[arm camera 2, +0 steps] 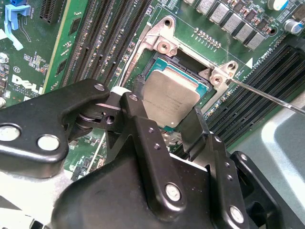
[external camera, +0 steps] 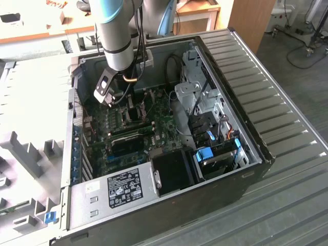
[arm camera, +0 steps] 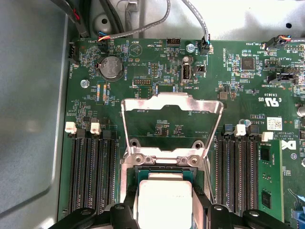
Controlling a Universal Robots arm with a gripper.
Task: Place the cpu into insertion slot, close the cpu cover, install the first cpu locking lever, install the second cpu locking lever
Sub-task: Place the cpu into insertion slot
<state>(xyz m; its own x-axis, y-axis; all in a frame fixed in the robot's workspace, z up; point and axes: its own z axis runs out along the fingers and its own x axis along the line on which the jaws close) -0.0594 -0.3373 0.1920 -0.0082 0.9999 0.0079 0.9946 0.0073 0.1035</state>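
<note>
Where the arm stood, exterior view: arm hung down into the open pc case, wrist end low over the green board, toward the case's far end.
Gripper, second wrist view: gripper was clamped on the cpu; black fingers pressed on two opposite edges, as far as I could tell.
Cpu position, second wrist view: chip sat over the insertion slot, a bit skewed vs the silvery rim; couldn't tell if it was fully seated.
Lever, second wrist view: thin wire lever stuck out past the slot's corner, apparently unhooked.
Cover, first wrist view: the cpu cover stood raised on its hinge, board visible thru the cut-out, so not closed.
Cpu, first wrist view: cpu showed as a pale square between the fingers, just beside the cover hinge, w/ memory slots on both sides.
Progress, my read: step 1 was in hand, w/ cpu at the slot but not let go. Cover closing plus 1st and 2nd lever were all left to do.
</note>
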